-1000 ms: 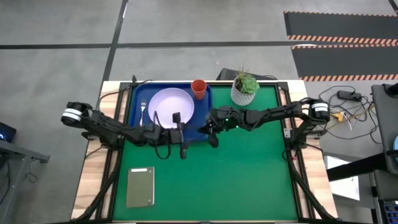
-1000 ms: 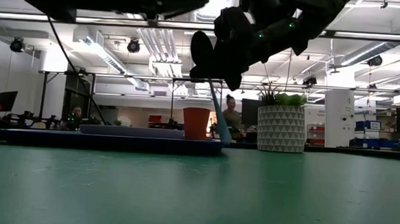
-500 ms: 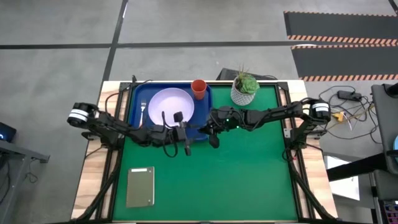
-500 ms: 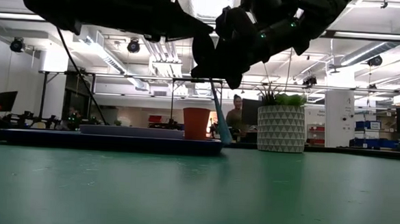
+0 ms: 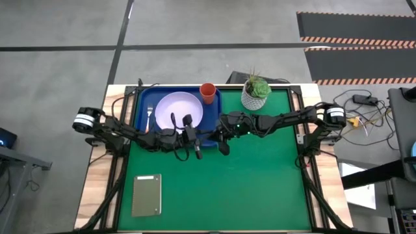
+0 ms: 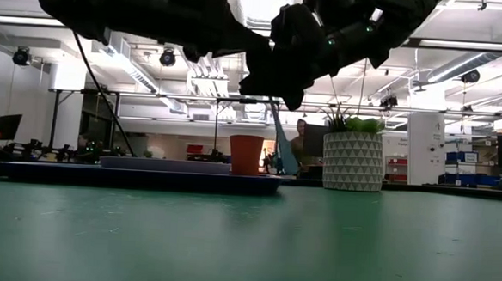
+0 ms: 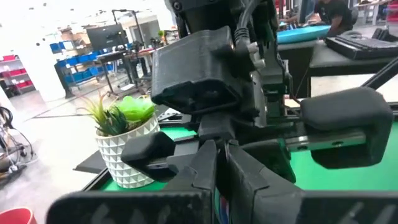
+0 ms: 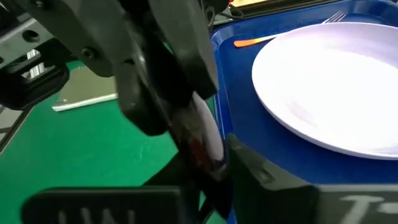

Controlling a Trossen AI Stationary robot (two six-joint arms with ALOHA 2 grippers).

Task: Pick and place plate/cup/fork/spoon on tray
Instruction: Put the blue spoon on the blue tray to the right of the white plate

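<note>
The blue tray [image 5: 139, 97] lies at the table's far left. On it rest the lavender plate [image 5: 179, 109], the orange-red cup [image 5: 207, 92] and the fork [image 5: 149, 117], which lies left of the plate. The spoon [image 6: 282, 146] hangs with its light blue handle slanting down, over the tray's right end. Both grippers meet above it. My left gripper [image 5: 200, 138] comes in level from the left and is shut on the spoon. My right gripper [image 5: 220, 138] faces it from the right, right at the spoon's bowl end. From above, the arms hide the spoon. My left gripper pinches the spoon between its two shut fingers [image 7: 205, 165], next to the bowl [image 8: 208, 142]. It comes level from the table's left and its fingers lie across the spoon. The handle [image 6: 286, 160] slants down below the fingers. Whether its lower end touches the tray, I cannot tell.
A white pot with a green plant [image 5: 255, 92] stands just right of the tray at the far edge. A grey-green slab [image 5: 146, 194] lies near the front left. The green mat between them is bare. Beyond the table, a person sits in the room [image 6: 296, 143].
My left gripper has moved toward the table's right and slightly down, up against my right gripper and the spoon, rolling a little. The lower end of the spoon's handle has swung a little toward the table's right. My right arm has kept still.
</note>
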